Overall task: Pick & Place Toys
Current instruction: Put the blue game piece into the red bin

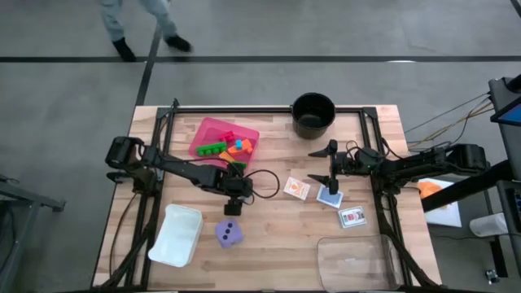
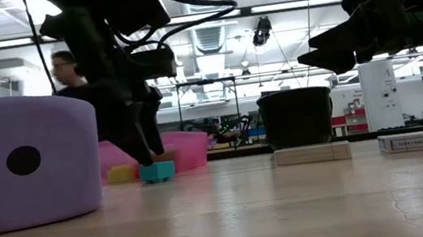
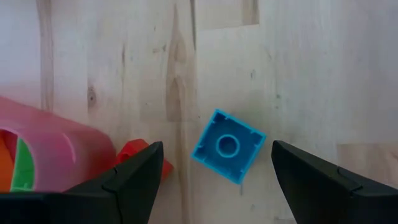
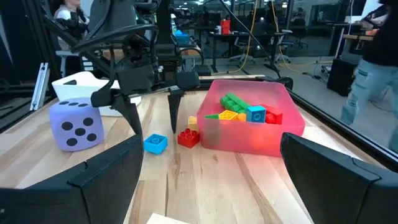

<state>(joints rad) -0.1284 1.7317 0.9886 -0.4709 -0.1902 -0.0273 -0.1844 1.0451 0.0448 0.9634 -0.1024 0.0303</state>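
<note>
A pale wooden table (image 1: 269, 236) stands on a grey concrete floor (image 1: 269, 28) crossed by dark lines, where a person's legs (image 1: 138, 28) walk past. Beyond it lies an open workshop with a white ceiling, strip lights (image 2: 206, 17), a white pillar (image 2: 378, 95) and desks (image 4: 249, 37). A person (image 2: 66, 72) stands behind.

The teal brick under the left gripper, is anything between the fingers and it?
Nothing visible is. The left gripper hangs open straight over the teal brick, one finger on either side, with bare table around the brick. The nearest thing is a red brick beside the pink tray, off to one side.
</note>
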